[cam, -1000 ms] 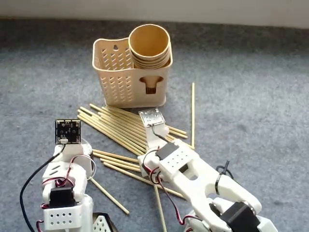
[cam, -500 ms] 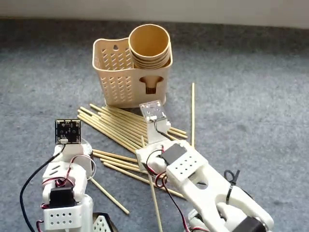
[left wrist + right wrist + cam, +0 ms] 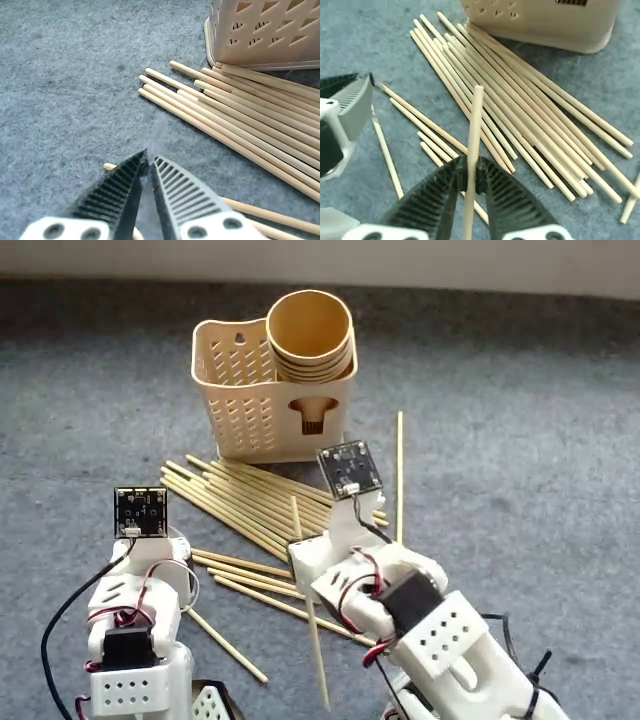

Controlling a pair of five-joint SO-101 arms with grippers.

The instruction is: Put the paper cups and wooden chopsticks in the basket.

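The paper cups (image 3: pixel 310 330) sit stacked inside the basket (image 3: pixel 240 410), at one end of it. Most of the wooden chopsticks (image 3: pixel 245 498) lie in a pile on the gray carpet (image 3: pixel 520 440), just in front of the basket. One chopstick (image 3: pixel 475 120) is up off the pile, also in front of the basket. The right gripper (image 3: pixel 470 167) pinches it tight between its jaws. The left gripper (image 3: pixel 148 162) hangs over the carpet in front of the basket, near the ends of the pile. Its jaws are almost closed, with nothing in them.
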